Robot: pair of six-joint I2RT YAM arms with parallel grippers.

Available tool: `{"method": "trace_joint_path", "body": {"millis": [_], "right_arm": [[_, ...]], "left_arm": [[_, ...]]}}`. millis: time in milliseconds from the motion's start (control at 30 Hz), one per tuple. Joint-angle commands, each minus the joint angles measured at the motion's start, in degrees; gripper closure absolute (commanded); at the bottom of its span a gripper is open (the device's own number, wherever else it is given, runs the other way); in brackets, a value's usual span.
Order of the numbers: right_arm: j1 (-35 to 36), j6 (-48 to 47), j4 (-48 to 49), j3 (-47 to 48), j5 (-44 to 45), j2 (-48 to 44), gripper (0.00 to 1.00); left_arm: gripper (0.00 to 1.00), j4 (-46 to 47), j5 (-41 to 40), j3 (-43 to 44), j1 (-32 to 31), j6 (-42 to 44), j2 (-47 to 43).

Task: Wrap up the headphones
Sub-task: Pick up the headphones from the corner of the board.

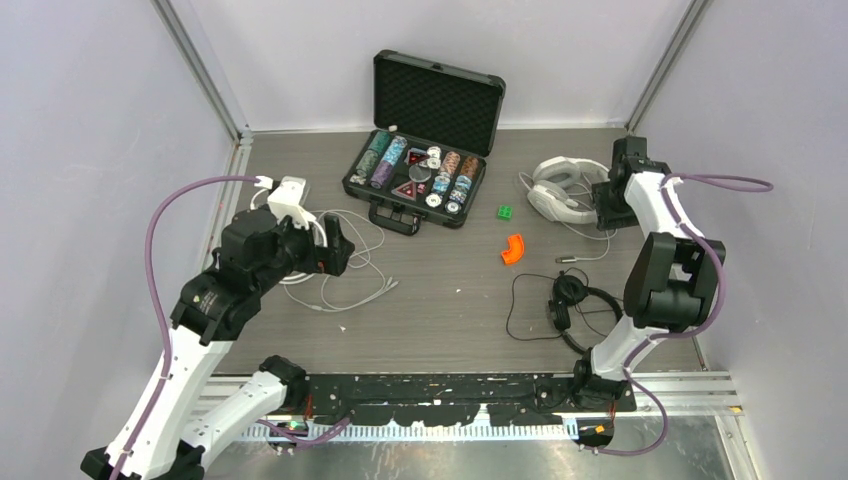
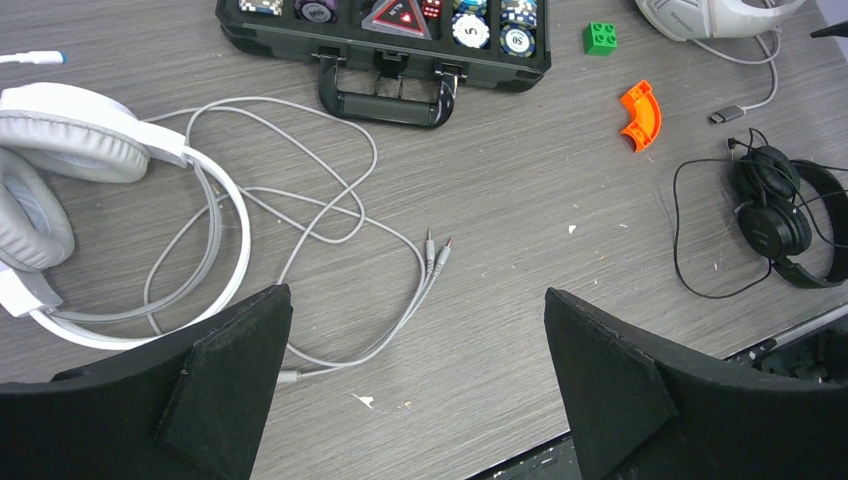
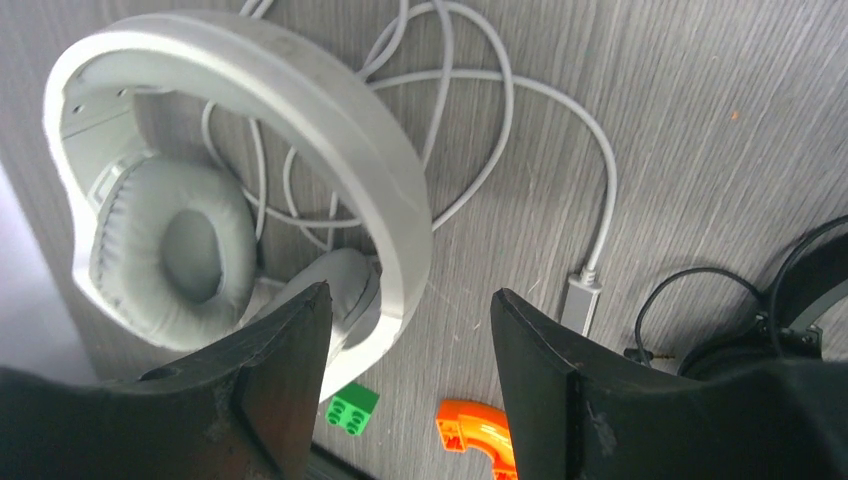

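My left fingers point(image 2: 225, 385) gape wide above the table point(image 2: 560, 150). The left white headset point(image 2: 90, 140) lies upper left in my wrist view, its cable point(image 2: 340, 215) sprawling rightwards between them. My right fingers point(image 3: 285, 385), part open and closing, hang directly over the right white headset point(image 3: 330, 130).

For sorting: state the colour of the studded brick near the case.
The brick is green; left wrist view shows it best.
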Motion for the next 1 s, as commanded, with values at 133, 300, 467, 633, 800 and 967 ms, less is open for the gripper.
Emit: {"method": "trace_joint_path", "body": {"millis": [133, 300, 467, 633, 800, 967], "right_arm": [[-1.5, -3.1, 6.5, 1.2, -3.6, 5.0, 0.36], [-2.2, -6.0, 8.3, 1.2, -3.8, 8.7, 0.41], [-2.4, -9.8, 8.3, 1.3, -2.2, 8.2, 0.59], [-2.4, -13.5, 8.9, 0.9, 0.8, 4.1, 0.85], [-1.9, -18.0, 9.3, 5.0, 0.8, 0.1, 1.0], [0.0, -23.7, 8.1, 10.7, -1.4, -4.1, 1.0]], "left_arm": [[0.0, 0.6, 0.2, -0.3, -0.1, 0.7, -0.5], [0.02, -0.1, 1.6, -0.3, -0.1, 0.7, 0.6], [0.02, -0.6, 1.6, -0.1, -0.1, 0.4, 1.2], [0.04, -1.7, 1.6, 1.2, -0.1, 0.2, 2.6], [0.04, -4.0, 1.6, 4.0, -0.1, -1.6, 4.4], [0.03, -5.5, 1.6, 5.5, -0.1, -3.7, 4.9]]}}
